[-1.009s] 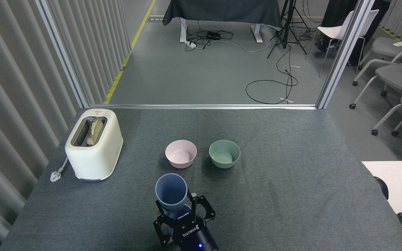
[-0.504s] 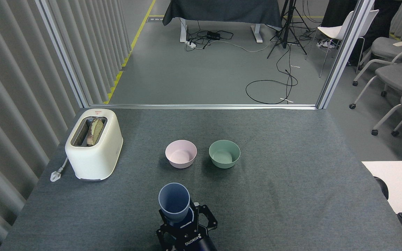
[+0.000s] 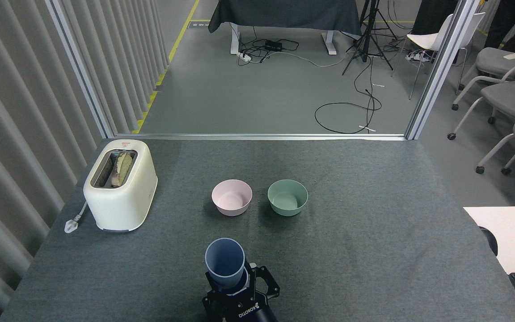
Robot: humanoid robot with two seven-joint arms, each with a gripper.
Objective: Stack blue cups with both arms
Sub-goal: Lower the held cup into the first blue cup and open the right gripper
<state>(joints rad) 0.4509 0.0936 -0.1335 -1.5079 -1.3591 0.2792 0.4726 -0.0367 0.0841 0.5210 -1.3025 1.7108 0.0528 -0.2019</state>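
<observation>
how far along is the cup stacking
Nearly done, it seems. The upper blue cup stands upright and appears to sit inside a second blue cup, of which only a sliver shows below it. One gripper is at the base of the pair; I cannot tell if it is clamped. What is left is to let go and pull clear. The other arm is out of view.
</observation>
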